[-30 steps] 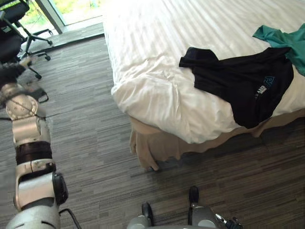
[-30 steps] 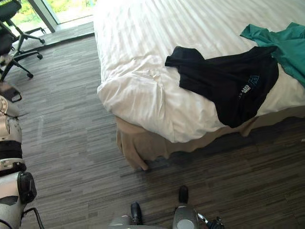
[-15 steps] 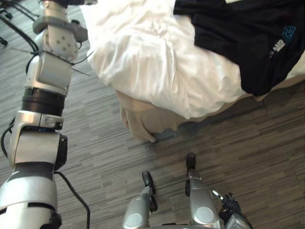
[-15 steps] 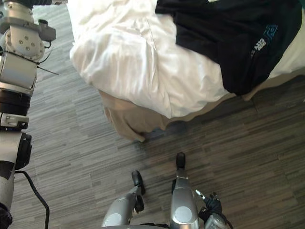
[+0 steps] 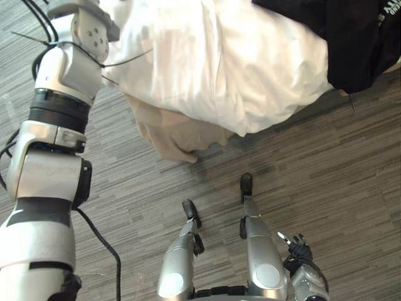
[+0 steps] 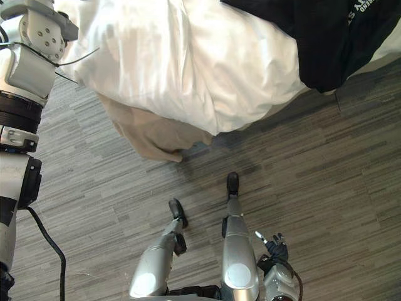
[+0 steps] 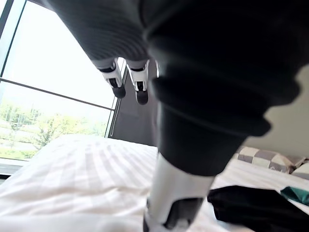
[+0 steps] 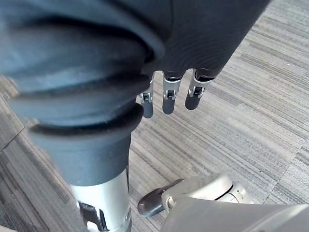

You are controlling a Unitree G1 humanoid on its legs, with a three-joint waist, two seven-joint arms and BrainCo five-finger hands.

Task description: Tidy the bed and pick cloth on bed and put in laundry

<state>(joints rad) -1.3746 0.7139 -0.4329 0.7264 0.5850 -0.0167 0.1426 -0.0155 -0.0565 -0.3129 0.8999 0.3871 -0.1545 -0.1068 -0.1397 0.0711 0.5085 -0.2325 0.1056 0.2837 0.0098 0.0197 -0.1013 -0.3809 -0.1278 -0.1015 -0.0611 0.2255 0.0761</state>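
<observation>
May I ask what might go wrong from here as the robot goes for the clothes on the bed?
1. The black shirt hangs over the edge of the rumpled white duvet; a weak grasp might slide it onto the grey striped carpet.
2. The open left hand hovers above that duvet, apart from the shirt; it may pinch duvet too.
3. The teal cloth lies beyond the shirt and may be overlooked.

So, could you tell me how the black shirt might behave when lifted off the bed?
Probably floppy: the black shirt drapes limply over the white duvet at its edge. Likely light, as it lies thin and flat. It may sag and trail when raised.
</observation>
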